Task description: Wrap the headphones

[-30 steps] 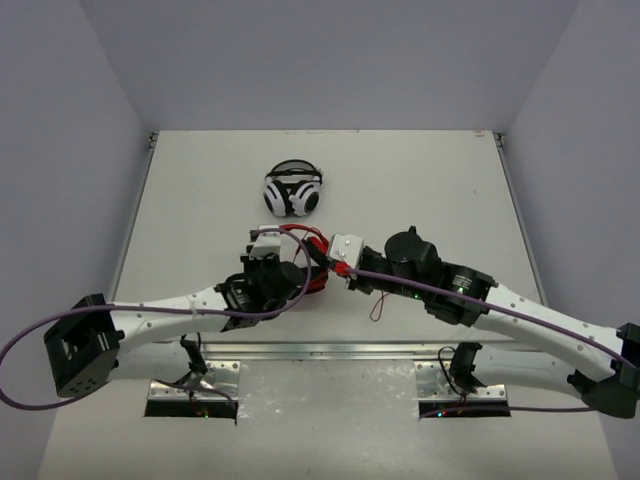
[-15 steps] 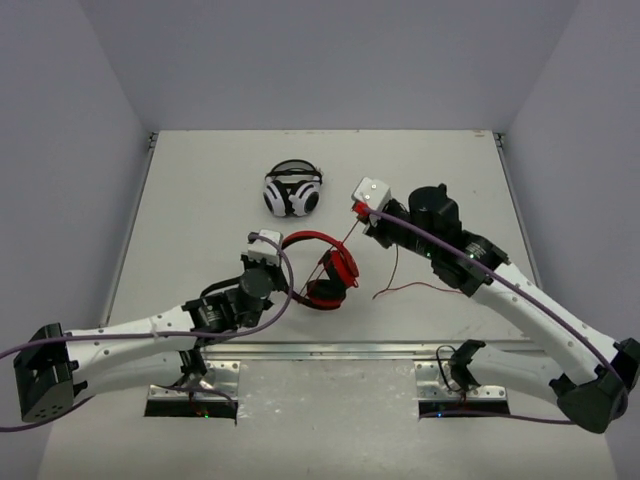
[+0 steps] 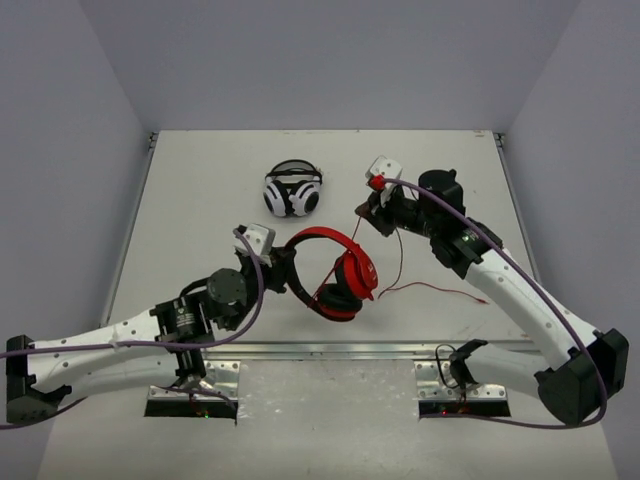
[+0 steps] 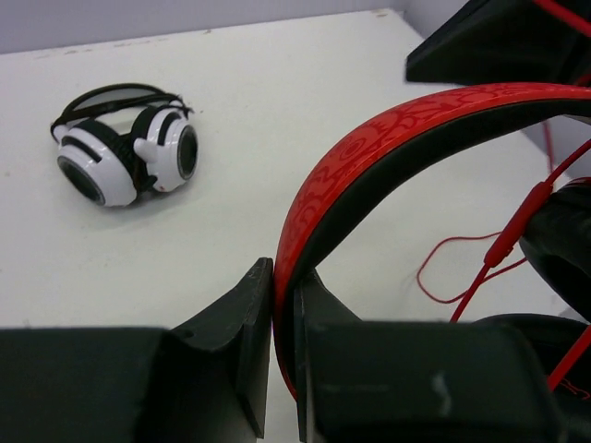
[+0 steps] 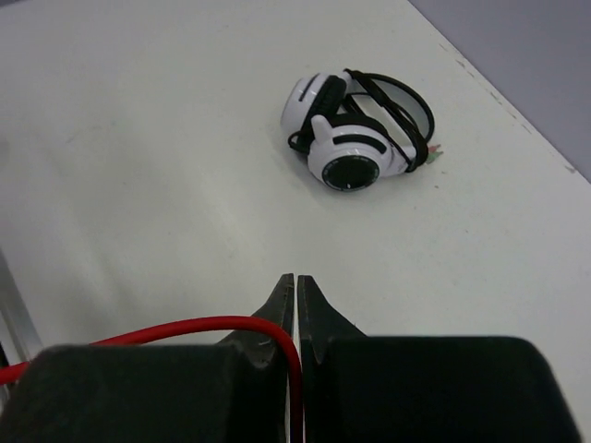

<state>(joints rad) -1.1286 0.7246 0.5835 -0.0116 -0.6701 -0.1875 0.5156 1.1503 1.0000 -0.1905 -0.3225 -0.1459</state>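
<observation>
High above the smooth pale table (image 3: 200, 180), towards its front middle, the headphones (image 3: 355, 272) are held by their curved red headband, which has a patterned surface and a black lining. The left gripper (image 4: 284, 277) is clamped on that band. Farther back lies a rounded white-and-black pair (image 3: 293, 192). The right gripper (image 5: 296, 288) pinches the thin red cable (image 5: 185, 324) tight.

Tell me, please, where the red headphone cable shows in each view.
Top external: red cable runs down from the right gripper, right of centre.
Left wrist: right edge, below the headband.
Right wrist: bottom centre, pinched between the fingers.
Shared landmark: white-and-black headphones.
</observation>
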